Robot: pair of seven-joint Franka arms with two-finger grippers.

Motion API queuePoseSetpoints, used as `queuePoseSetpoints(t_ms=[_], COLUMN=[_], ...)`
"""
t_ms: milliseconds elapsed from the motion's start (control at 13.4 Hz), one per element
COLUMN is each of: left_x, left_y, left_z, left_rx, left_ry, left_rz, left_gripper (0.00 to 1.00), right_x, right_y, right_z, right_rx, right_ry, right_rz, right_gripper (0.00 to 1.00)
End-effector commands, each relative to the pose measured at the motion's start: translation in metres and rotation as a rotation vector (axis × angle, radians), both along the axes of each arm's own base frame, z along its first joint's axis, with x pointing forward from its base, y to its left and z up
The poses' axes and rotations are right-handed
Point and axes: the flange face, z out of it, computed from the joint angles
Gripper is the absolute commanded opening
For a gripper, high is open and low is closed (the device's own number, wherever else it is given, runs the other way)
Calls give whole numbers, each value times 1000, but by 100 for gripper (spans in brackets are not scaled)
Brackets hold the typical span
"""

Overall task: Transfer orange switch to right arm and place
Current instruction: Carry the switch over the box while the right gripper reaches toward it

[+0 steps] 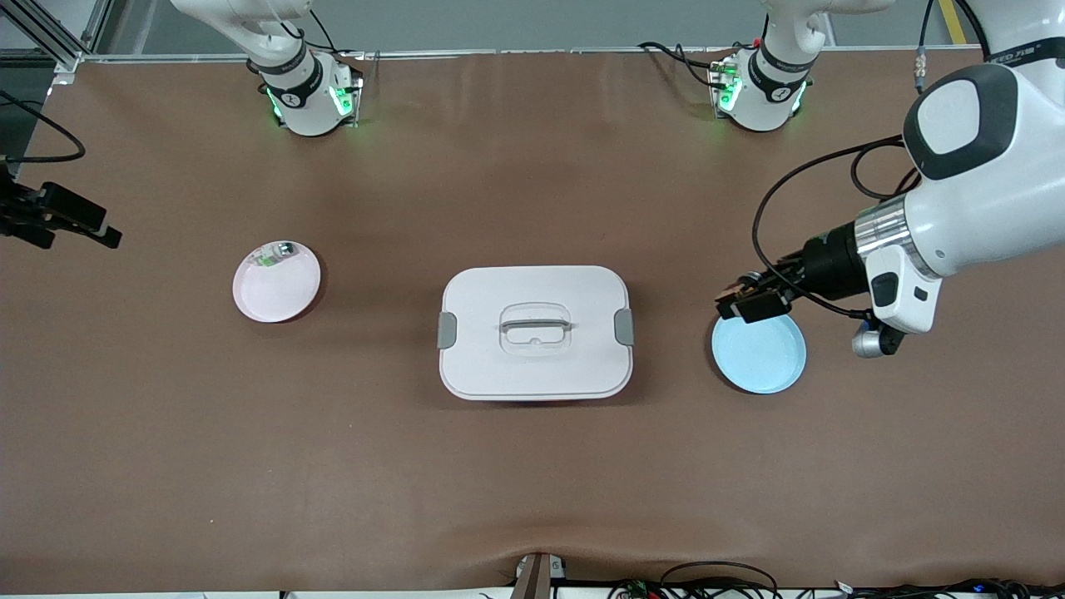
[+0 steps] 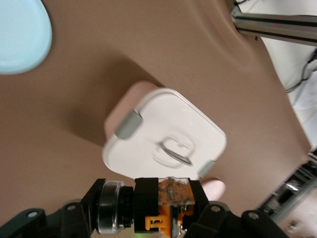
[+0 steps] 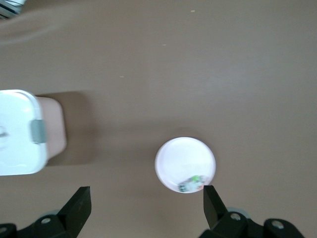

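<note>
Brown matting covers the counter (image 1: 532, 482) from end to end. At the right arm's end, the right pincer (image 1: 71, 218) is seen at the edge of the front view, pointing down high above the matting and moving; in the right wrist view its black fingers (image 3: 79, 208) are spread wide with nothing between them. Beneath it, near that end, a small round pale pink plate (image 1: 276, 281) lies on the counter, and a small silvery-clear part with a green bit (image 1: 274, 254) rests inside it at the rim farthest from the front camera. At the middle, a white rectangular lidded box with grey side clips and a recessed handle (image 1: 535, 333) stands closed; what it contains cannot be told. Toward the left arm's end, a round light blue plate (image 1: 759, 354) lies on the matting. The left arm is raised high, its wrist turned sideways, and the left pincer (image 1: 745, 299) is held over that plate's rim. It is clamped on the tiny black switch with an orange face (image 2: 166, 206), which is carried in the air.
</note>
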Motion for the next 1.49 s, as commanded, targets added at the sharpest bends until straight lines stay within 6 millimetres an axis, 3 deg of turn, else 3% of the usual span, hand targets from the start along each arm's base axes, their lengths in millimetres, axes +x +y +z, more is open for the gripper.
queuePoseSetpoints(t_ms=[0, 149, 373, 523, 821, 1195, 1419], left_x=[0, -6, -16, -23, -46, -94, -111], left_y=[-39, -75, -132, -166, -223, -280, -296], left_z=[9, 16, 19, 15, 1, 5, 8], left_rx=[-65, -84, -131, -169, -194, -186, -184], left_ry=[85, 95, 100, 142, 261, 343, 364], left_rz=[81, 165, 302, 420, 534, 515, 505], left_gripper=[27, 27, 27, 27, 27, 27, 27], right_x=[0, 2, 8, 16, 21, 23, 18], right_y=[21, 54, 87, 99, 158, 210, 231], right_z=[6, 10, 17, 12, -5, -24, -23], right_rx=[89, 99, 191, 265, 323, 377, 441], right_ry=[-15, -31, -79, -132, -217, -174, -158], right_rz=[-42, -65, -87, -106, -92, -163, -177], right_gripper=[100, 100, 100, 100, 100, 100, 100])
